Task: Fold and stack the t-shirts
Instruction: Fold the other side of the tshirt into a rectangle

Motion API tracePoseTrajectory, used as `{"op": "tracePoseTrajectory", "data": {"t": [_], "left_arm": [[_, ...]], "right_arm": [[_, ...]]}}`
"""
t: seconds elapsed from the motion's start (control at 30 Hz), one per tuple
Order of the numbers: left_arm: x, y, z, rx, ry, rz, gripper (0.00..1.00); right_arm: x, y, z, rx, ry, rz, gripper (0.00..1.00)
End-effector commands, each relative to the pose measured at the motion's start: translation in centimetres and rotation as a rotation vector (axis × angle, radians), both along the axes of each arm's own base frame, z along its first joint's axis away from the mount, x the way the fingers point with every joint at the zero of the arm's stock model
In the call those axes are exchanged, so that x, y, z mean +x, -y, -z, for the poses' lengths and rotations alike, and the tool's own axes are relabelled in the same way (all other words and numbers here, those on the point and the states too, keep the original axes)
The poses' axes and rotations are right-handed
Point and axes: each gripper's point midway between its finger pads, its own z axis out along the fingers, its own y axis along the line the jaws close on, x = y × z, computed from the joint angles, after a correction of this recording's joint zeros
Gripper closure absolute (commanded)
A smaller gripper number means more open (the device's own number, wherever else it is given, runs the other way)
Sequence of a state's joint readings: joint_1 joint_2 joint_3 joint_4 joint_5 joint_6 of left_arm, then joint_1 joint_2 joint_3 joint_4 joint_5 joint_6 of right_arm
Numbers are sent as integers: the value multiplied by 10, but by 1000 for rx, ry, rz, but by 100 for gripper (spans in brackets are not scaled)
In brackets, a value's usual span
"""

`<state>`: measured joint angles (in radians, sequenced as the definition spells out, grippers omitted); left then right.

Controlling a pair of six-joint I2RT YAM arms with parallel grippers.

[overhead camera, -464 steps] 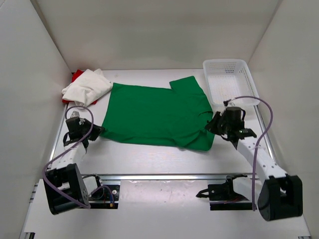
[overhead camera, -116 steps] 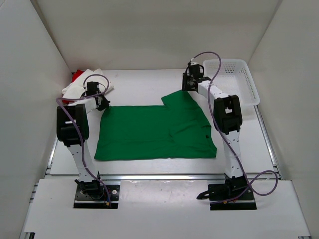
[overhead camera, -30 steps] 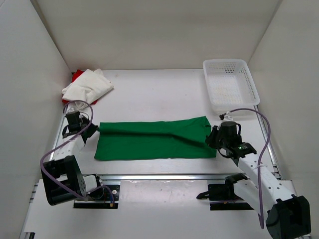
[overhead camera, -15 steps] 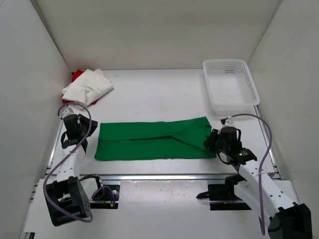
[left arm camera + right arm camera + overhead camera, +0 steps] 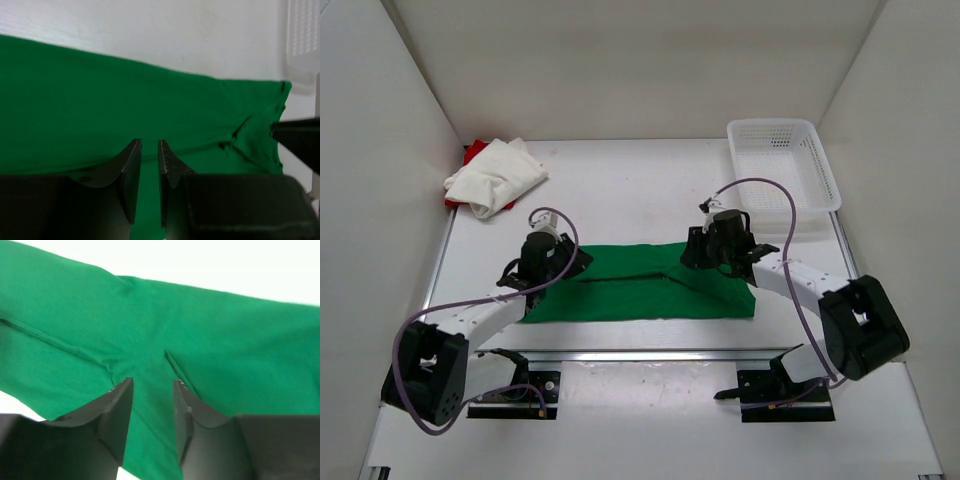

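Arms both lie low, forearms stretched inward above the table [image 5: 620,190]. The green t-shirt [image 5: 640,290] is spread near the front edge, folded into a long flat band. The left fingers [image 5: 129,170] hang over its left part, a narrow gap between them and nothing gripped. The right fingers [image 5: 117,410] hang over its right part, wider apart, also holding nothing. The off-white t-shirt [image 5: 500,175] sits crumpled on the red t-shirt [image 5: 472,152] at the far left corner.
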<state>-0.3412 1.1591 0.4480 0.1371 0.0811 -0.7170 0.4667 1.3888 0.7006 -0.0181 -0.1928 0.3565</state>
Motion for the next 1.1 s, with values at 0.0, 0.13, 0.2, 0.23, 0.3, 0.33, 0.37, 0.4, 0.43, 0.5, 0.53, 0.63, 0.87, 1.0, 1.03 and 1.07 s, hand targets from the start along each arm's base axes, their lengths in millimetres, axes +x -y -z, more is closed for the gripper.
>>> {"op": "tracePoseTrajectory", "data": {"t": [0.0,0.13,0.2,0.23,0.3,0.33,0.37,0.4,0.43,0.5,0.53,0.63,0.87,1.0,1.03,1.07], "left_arm": [[-13,26,1,-40,23,98,70],[-22,37,4,-62,21,145,71],[-24,36,4,-70,27,142,70],[-26,38,3,-79,27,148,70],[-28,39,4,-86,30,148,71],[-31,39,6,-85,27,153,72],[-30,39,3,-88,34,151,72],[-33,38,6,-90,26,150,71],[-33,38,8,-96,25,153,72],[-35,35,9,-103,26,142,72],[-33,31,10,-99,29,132,72],[-33,32,11,-103,20,131,73],[-37,41,5,-118,30,163,74],[-35,41,4,-113,39,158,74],[-34,39,7,-115,28,152,73],[-35,43,4,-119,31,170,74]], "right_arm": [[23,-30,-23,60,114,-109,63],[23,-23,-1,61,69,-98,60],[22,-22,7,73,54,-90,60],[23,-19,11,63,52,-85,59],[24,-21,11,60,41,-100,59],[21,-24,12,65,35,-113,60],[19,-21,14,68,23,-110,62],[15,-23,16,76,19,-121,65],[15,-22,15,75,19,-113,68],[8,-22,16,76,14,-114,73],[1,-22,18,87,3,-119,76],[3,-13,28,35,0,-86,65],[24,-4,14,24,26,-36,61],[24,-12,23,20,-1,-63,59],[23,-13,27,22,-15,-66,59],[22,-16,30,32,-29,-76,60]]}}
